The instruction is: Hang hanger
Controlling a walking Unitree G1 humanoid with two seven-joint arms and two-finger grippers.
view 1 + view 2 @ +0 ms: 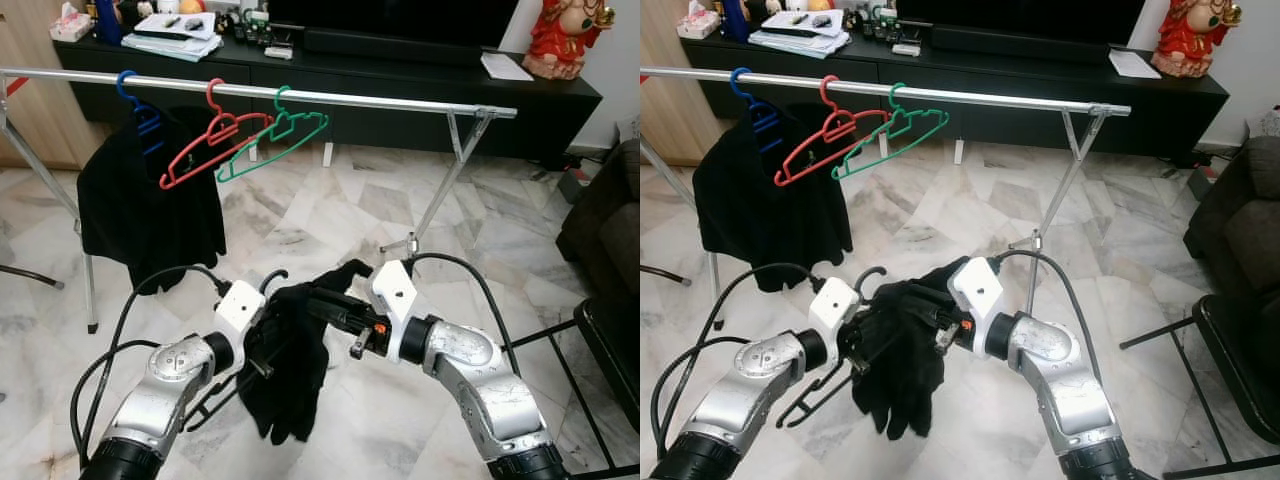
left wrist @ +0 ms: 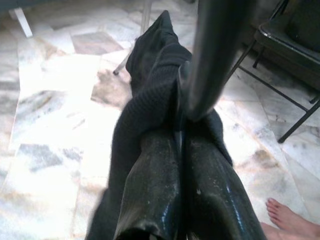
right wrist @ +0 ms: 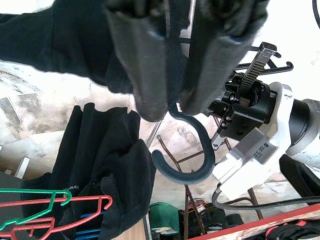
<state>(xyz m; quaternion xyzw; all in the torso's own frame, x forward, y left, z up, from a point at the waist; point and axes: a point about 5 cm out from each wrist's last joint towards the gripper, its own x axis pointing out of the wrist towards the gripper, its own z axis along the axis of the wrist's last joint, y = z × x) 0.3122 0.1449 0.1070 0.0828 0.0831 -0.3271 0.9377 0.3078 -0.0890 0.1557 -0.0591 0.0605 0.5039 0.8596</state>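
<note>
Both grippers clamp a black hanger draped with a dark garment, left gripper on its lower frame, right gripper near the hook, low and near of the rail standing beyond.

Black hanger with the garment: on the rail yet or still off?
Off. The black hanger with its dark garment is held low between the left gripper and right gripper, well below the rail.
</note>
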